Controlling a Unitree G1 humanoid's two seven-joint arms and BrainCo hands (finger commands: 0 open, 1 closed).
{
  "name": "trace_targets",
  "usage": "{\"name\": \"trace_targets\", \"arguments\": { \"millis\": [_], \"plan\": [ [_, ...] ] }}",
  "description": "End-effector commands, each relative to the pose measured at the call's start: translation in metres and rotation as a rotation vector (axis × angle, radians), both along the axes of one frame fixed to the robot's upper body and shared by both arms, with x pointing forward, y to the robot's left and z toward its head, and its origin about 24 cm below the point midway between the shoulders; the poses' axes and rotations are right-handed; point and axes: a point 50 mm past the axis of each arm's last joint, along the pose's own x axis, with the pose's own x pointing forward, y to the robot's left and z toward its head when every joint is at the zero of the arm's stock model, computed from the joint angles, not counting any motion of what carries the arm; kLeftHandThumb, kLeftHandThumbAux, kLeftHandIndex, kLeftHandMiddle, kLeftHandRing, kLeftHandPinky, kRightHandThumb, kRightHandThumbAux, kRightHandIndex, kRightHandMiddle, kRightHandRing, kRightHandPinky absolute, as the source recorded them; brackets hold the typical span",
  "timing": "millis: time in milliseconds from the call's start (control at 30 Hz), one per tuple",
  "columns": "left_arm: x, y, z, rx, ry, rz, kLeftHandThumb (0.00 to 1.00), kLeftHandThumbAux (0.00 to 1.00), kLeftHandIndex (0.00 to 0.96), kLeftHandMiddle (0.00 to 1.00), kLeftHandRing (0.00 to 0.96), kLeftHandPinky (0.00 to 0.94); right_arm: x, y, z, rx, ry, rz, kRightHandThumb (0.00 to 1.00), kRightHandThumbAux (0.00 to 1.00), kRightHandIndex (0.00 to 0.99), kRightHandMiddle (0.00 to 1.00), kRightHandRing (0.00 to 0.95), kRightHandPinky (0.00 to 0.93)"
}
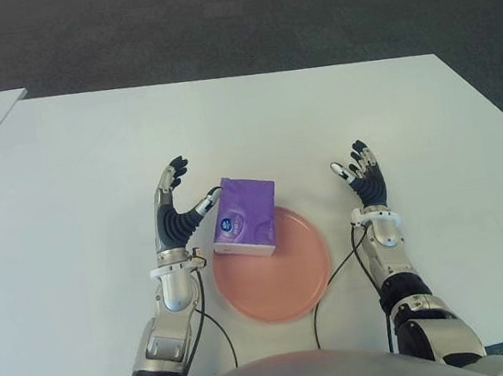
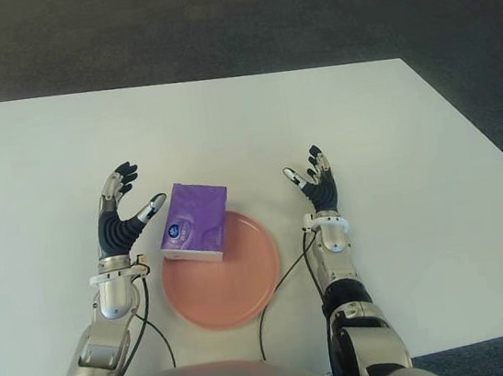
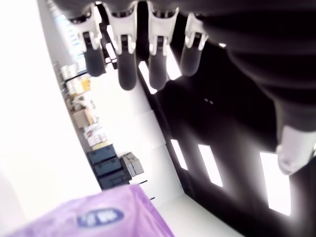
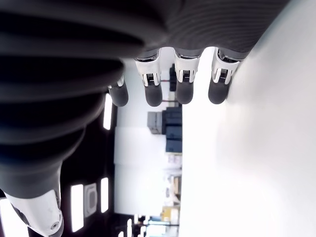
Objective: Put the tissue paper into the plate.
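1. The purple tissue pack (image 1: pixel 245 217) lies partly on the far-left rim of the pink plate (image 1: pixel 287 281), overhanging onto the white table (image 1: pixel 67 194).
2. The left hand (image 1: pixel 174 215) stands just left of the pack, fingers spread, thumb tip at its edge, gripping nothing.
3. The right hand (image 1: pixel 365 182), right of the plate, is spread and empty.

White desk (image 1: pixel 92 172) with a plain bare top, dark carpeted floor (image 1: pixel 210 17) beyond its far edge, round pink plate (image 1: pixel 287 281) lying flat near the desk's near edge, purple tissue paper pack (image 1: pixel 246 216) resting tilted over the plate's far-left rim
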Motion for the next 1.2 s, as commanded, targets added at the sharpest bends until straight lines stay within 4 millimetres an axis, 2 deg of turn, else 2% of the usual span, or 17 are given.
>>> {"name": "trace_targets", "arguments": {
  "millis": [33,167,433,800,1200],
  "plan": [
    [-0.004,0.008,-0.027,-0.161,0.146,0.007,0.149,0.574,0.122,0.197,0.225,0.255,-0.084,0.013,-0.073,0.075,0.372,-0.045,0.155,0.647,0.020,0.108,0.061,0.010],
    [-0.003,0.015,-0.036,-0.205,0.165,0.002,0.162,0.575,0.120,0.192,0.226,0.264,-0.086,0.010,-0.071,0.080,0.360,-0.049,0.186,0.628,0.041,0.137,0.086,0.027],
    [-0.007,0.011,-0.039,-0.268,0.186,-0.029,0.190,0.589,0.136,0.198,0.233,0.270,-0.092,0.005,-0.068,0.084,0.348,-0.063,0.213,0.615,0.056,0.169,0.110,0.036],
    [-0.018,0.008,-0.052,-0.444,0.267,-0.028,0.201,0.584,0.199,0.256,0.288,0.321,-0.099,0.001,-0.067,0.077,0.338,-0.063,0.213,0.597,0.062,0.175,0.116,0.062],
    [-0.032,0.007,-0.061,-0.511,0.341,-0.026,0.208,0.580,0.236,0.276,0.307,0.331,-0.102,0.001,-0.066,0.058,0.352,-0.040,0.187,0.623,0.058,0.171,0.118,0.057]
  ]
}}
